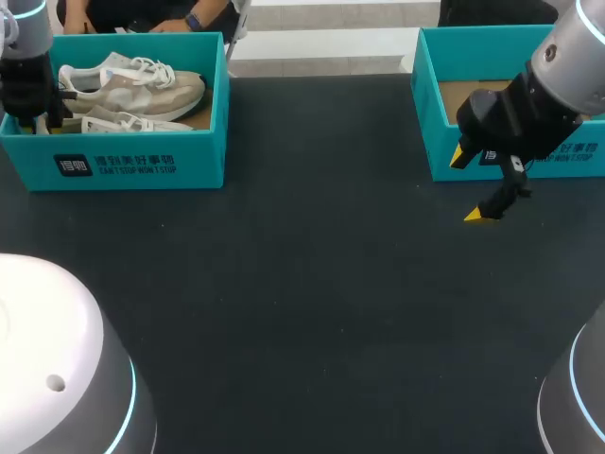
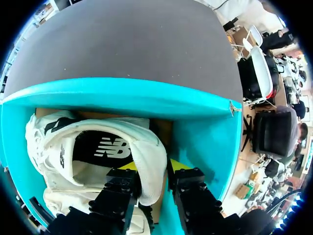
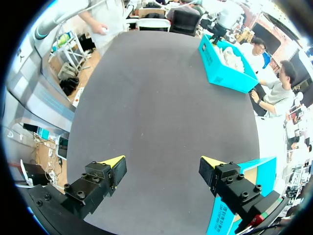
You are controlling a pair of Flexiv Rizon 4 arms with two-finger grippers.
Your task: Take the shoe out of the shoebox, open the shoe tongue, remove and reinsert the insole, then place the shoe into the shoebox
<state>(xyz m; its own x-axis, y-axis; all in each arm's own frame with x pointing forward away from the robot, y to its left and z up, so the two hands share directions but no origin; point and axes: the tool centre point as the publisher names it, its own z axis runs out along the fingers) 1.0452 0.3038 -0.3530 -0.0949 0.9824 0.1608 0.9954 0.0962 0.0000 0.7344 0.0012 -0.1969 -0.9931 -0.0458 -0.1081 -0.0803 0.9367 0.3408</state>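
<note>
A teal shoebox [image 1: 142, 165] stands at the table's back left with white and beige sneakers [image 1: 132, 90] lying in it. My left gripper [image 1: 38, 112] is down inside the box's left end. In the left wrist view, the white shoe [image 2: 98, 142] shows its black insole [image 2: 105, 147]. The left gripper [image 2: 154, 169] is shut on the padded heel collar, with one finger inside the shoe and the other outside. My right gripper [image 1: 471, 186] hangs open above the bare table with nothing between its fingers [image 3: 112, 166].
A second teal box [image 1: 510, 161] with a brown cardboard floor stands at the back right, just behind my right gripper. Dark tabletop [image 1: 302, 284] spreads between the two boxes and toward the front.
</note>
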